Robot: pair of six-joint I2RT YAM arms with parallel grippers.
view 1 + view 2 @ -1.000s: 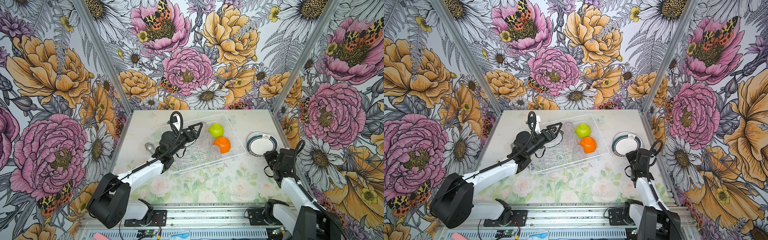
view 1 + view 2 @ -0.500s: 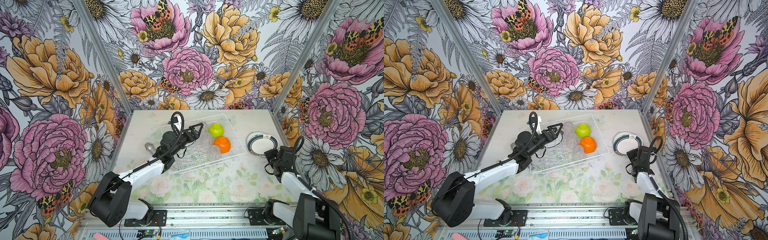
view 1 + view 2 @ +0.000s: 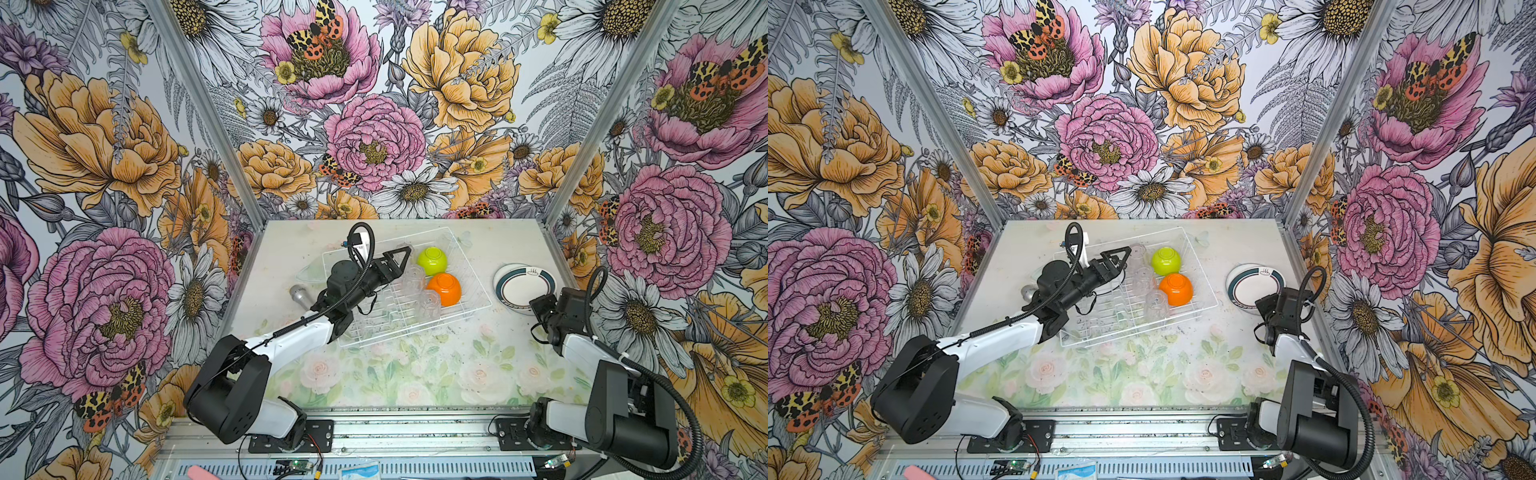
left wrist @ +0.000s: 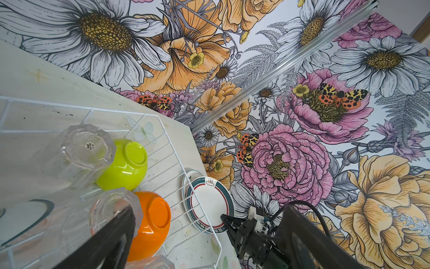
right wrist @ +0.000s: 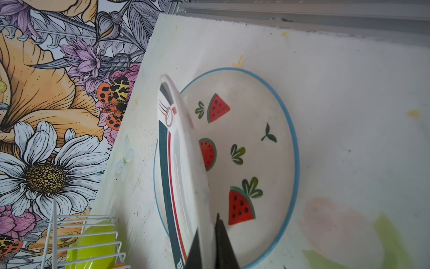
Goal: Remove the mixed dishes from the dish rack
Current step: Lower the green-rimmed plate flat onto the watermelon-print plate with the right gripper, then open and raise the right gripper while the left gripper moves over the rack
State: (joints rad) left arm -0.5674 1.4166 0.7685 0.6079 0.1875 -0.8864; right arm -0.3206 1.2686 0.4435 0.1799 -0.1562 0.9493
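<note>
Right wrist view alone: watermelon plate (image 5: pixel 263 149) beneath dark-rimmed plate (image 5: pixel 179 163), tight between right fingers (image 5: pixel 224 246); left wrist view: left fingers (image 4: pixel 109 240) wide, empty.

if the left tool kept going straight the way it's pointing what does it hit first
Likely the far corner wires of the dish rack, just past the lime-green bowl. Height is unclear: the left tool might clear the rim.

Right wrist view: the dark-rimmed plate (image 5: pixel 183 163), seen edge-on, covers part of the watermelon plate (image 5: pixel 256 144). The frame edge cuts off the right pincer (image 5: pixel 208 223). Both top views: the left arm (image 3: pixel 291 336) hides part of the dish rack (image 3: pixel 473 297) and the grey cylinder (image 3: pixel 298 294). Left wrist view: one tumbler (image 4: pixel 153 262) is cropped.
</note>
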